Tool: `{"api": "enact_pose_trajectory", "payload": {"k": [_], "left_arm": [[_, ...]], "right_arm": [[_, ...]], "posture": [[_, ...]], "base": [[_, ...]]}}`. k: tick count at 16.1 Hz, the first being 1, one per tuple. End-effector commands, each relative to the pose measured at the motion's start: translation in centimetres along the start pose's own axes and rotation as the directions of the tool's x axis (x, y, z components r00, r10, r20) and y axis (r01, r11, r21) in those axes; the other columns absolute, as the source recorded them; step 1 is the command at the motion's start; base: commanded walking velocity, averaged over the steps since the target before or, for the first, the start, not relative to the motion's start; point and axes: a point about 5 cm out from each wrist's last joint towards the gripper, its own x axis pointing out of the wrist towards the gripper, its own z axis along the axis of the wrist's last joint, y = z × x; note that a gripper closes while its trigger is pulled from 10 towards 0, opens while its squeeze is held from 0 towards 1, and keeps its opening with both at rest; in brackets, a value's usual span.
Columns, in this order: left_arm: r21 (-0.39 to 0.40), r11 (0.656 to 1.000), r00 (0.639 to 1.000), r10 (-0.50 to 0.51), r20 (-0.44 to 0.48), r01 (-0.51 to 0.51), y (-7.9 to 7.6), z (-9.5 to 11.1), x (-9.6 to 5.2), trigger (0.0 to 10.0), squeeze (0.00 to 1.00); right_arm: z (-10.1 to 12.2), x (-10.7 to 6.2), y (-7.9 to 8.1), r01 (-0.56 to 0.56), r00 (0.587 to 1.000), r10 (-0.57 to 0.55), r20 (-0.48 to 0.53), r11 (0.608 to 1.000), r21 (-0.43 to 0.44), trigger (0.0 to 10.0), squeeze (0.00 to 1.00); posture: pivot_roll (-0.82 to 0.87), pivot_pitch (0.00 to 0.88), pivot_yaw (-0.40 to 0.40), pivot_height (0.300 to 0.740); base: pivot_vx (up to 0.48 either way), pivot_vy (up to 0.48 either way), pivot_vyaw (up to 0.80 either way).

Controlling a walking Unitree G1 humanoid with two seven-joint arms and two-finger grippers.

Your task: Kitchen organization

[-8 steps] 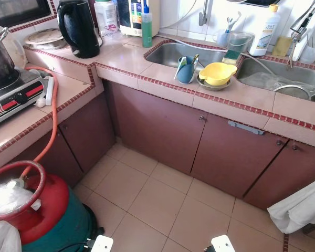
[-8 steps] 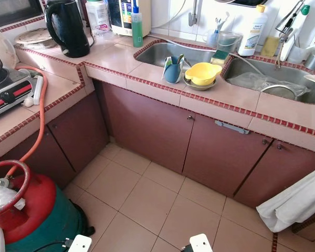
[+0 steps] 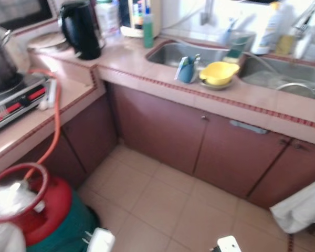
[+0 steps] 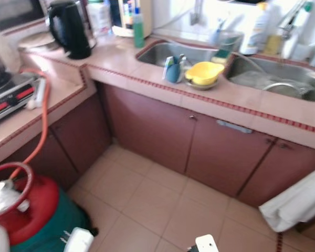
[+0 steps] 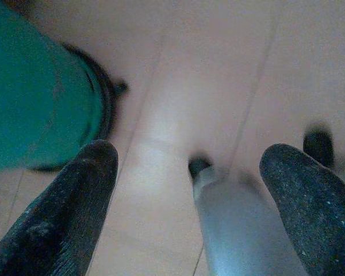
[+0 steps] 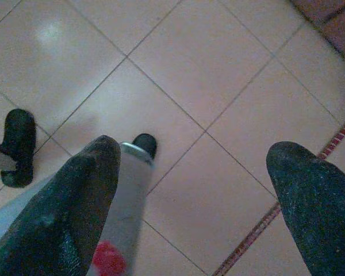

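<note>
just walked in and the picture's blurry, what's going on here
Nothing is being handled yet. The robot faces a tiled kitchen counter with a blue cup and yellow bowl by the sink. Both arms hang down over the floor, left hand and right hand open and empty. A red gas cylinder stands at its left.

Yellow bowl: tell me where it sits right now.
In the left eye view the yellow bowl rests on the tiled counter between the two sinks, just right of the blue cup.
</note>
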Motion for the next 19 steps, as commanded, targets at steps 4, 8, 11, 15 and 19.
{"api": "enact_pose_trajectory", "payload": {"k": [4, 8, 11, 15, 19], "left_arm": [[-0.088, 0.996, 0.998, 0.019, 0.052, -0.014, 0.5, 1.5, 0.2, 10.0, 0.0], [-0.134, 0.989, 0.985, 0.077, 0.157, -0.056, 1.3, 5.8, 0.8, 10.0, 0.0], [-0.231, 0.973, 0.947, 0.098, 0.304, -0.027, 1.5, 10.2, 0.8, 10.0, 0.0], [-0.191, 0.979, 0.823, 0.17, 0.541, -0.076, 1.4, 16.2, -0.3, 10.0, 0.0], [-0.098, 0.987, 0.686, 0.157, 0.711, -0.124, 1.3, 18.5, -2.5, 10.0, 0.0]], "right_arm": [[0.7, 0.1, -0.6, 0.006, 1.0, -0.007, 0.024, 1.0, 0.026, 10.0, 0.0], [4.8, 0.5, -1.5, 0.003, 0.983, -0.018, 0.182, 0.997, 0.079, 10.0, 0.0], [8.7, 0.7, -1.7, -0.016, 0.95, -0.015, 0.311, 0.995, 0.098, 10.0, 0.0], [14.7, 0.0, -2.6, 0.009, 0.862, -0.066, 0.502, 0.993, 0.115, 10.0, 0.0], [20.1, -2.0, -3.3, 0.009, 0.699, -0.098, 0.708, 0.992, 0.128, 10.0, 0.0]], "posture": [[-0.12, 0.025, 0.012, 0.74], [-0.1, 0.032, 0.003, 0.74], [-0.1, 0.022, -0.006, 0.74], [-0.11, 0.005, -0.014, 0.74], [-0.11, 0.0, -0.014, 0.74]], "base": [[0.0, 0.0, 0.0], [0.0, 0.0, 0.0], [0.0, 0.0, 0.0], [0.0, 0.0, 0.0], [0.0, 0.0, 0.0]]}}
